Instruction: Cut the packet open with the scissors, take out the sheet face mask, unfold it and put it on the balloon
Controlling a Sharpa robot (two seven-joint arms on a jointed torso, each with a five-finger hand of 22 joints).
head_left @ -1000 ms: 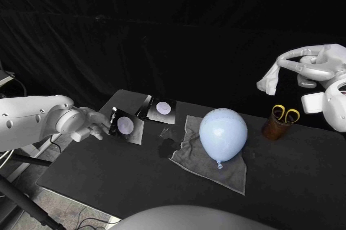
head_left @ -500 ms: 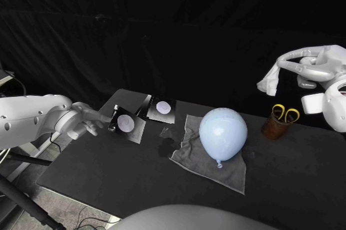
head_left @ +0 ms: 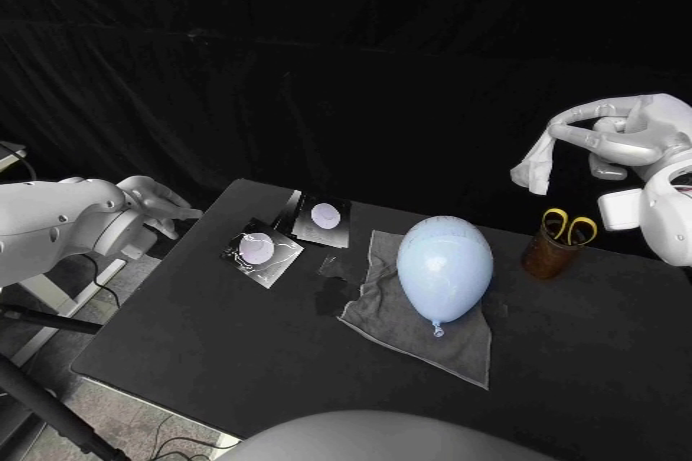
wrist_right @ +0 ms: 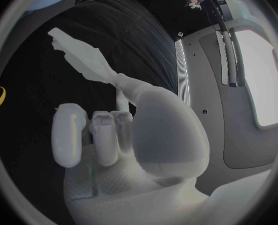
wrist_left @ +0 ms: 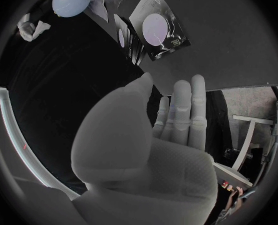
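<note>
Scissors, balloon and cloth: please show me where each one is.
scissors [head_left: 571, 227]: head view, on the yellow handles.
balloon [head_left: 446, 264]: head view, middle of its body.
cloth [head_left: 381, 317]: head view, bare part beside the balloon.

Nothing can be read; print on the packet [wrist_left: 158, 30] is too small.

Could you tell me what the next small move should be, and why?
Probably bring the left hand across to the mask: the right hand holds it aloft, hanging folded, while the left hand is empty near the packets. Unfolding likely needs both hands before it goes on the balloon.
</note>
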